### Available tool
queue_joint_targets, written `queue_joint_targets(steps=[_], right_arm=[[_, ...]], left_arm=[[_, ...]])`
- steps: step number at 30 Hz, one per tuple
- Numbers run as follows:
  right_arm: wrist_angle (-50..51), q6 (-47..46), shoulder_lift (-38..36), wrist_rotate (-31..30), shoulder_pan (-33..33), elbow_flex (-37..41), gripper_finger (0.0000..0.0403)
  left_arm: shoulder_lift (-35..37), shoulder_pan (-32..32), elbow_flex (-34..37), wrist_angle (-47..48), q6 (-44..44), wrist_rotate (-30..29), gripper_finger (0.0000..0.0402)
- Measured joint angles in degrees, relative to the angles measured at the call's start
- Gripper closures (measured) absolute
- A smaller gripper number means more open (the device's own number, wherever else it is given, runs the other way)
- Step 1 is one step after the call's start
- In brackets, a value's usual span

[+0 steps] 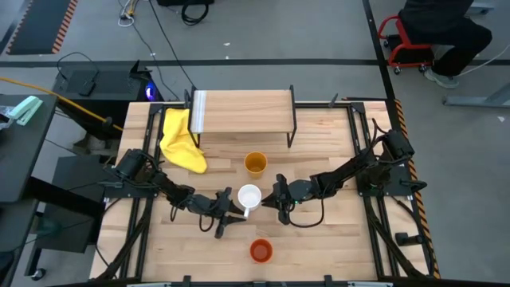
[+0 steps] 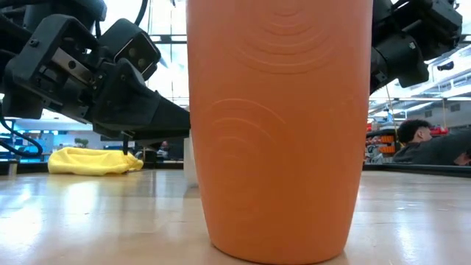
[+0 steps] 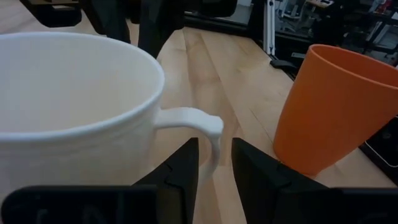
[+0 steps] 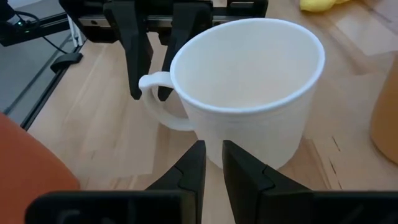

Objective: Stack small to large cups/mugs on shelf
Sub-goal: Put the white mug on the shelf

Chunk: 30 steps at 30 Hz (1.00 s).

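Observation:
The white mug [image 1: 249, 196] stands upright on its base mid-table, its handle [image 1: 248, 211] toward the near edge. My left gripper [image 3: 215, 171] is open and comes level from the table's left. One finger is inside the handle loop [image 3: 214, 140], the other outside it, with a sliver of table showing between handle and outer finger. My right gripper [image 4: 214, 163] is part open, high at the mug's right side wall [image 4: 261, 134]. The yellow-orange cup [image 1: 255, 163] stands between the mug and the shelf [image 1: 243, 112]. The orange-red cup [image 1: 260, 250] stands near the near edge. My right gripper points level from the table's right at the upper part of the mug's side wall [image 4: 214, 140], opposite the handle side. Its fingertips [image 4: 200, 149] overlap the wall in the wrist view; I cannot tell whether they touch it.
A yellow cloth [image 1: 182, 142] lies at the shelf's left leg. The orange-red cup [image 2: 280, 125] fills the low view, and the left arm [image 2: 110, 88] shows beside it. A person sits beyond the table's far right [image 1: 438, 32]. Bare wood lies left and right of the near cup.

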<state>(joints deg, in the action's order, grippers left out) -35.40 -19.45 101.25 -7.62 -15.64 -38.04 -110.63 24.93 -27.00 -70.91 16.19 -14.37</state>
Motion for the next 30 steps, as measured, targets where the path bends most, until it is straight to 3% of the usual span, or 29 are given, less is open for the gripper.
queue_joint_targets(steps=[12,30], right_arm=[[0.0,0.1,0.0,0.0,0.0,0.0,0.0341],[-0.04,0.1,0.0,0.01,0.0,0.0,0.0341]], left_arm=[[0.0,0.0,0.0,-0.3,0.37,-0.61,0.0307],[0.0,0.0,0.0,-0.44,1.13,-0.61,0.0351]])
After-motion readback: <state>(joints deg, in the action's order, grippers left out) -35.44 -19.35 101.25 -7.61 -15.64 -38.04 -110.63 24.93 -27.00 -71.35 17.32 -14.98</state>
